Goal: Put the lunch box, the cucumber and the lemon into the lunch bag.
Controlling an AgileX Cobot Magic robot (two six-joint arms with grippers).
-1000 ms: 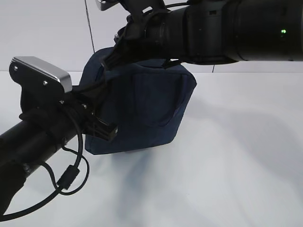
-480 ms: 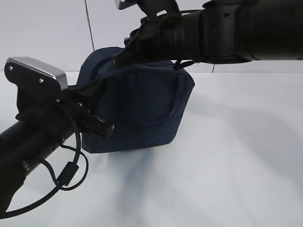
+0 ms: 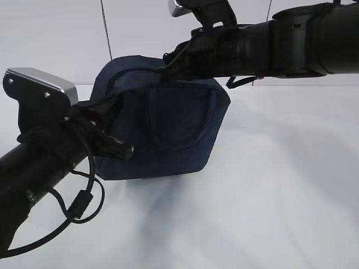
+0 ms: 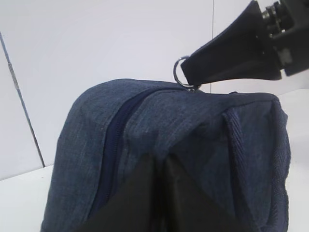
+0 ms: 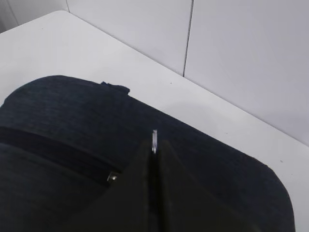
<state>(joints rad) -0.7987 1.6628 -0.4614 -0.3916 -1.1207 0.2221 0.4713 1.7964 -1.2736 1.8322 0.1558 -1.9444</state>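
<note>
The dark navy lunch bag (image 3: 179, 134) stands upright on the white table. My left gripper (image 3: 124, 150) is shut on a pinch of fabric at the bag's left end; the cloth puckers around its tips (image 4: 159, 162). My right gripper (image 3: 168, 66) reaches in from the right over the bag's top and is shut on the metal ring pull (image 5: 154, 137) of the zipper. The ring (image 4: 182, 77) sticks out of the right gripper (image 4: 195, 72) above the bag. The zipper track (image 4: 116, 140) curves down the rounded end. The lunch box, cucumber and lemon are out of view.
White table (image 3: 280, 196) spreads out to the right and front of the bag. A pale wall (image 3: 56, 39) with vertical seams stands close behind. A loose cable loop (image 3: 84, 204) hangs under my left arm.
My right gripper has moved to the right along the bag's top with the ring pull in it. The left gripper has stayed on the fabric, shifting slightly left.
</note>
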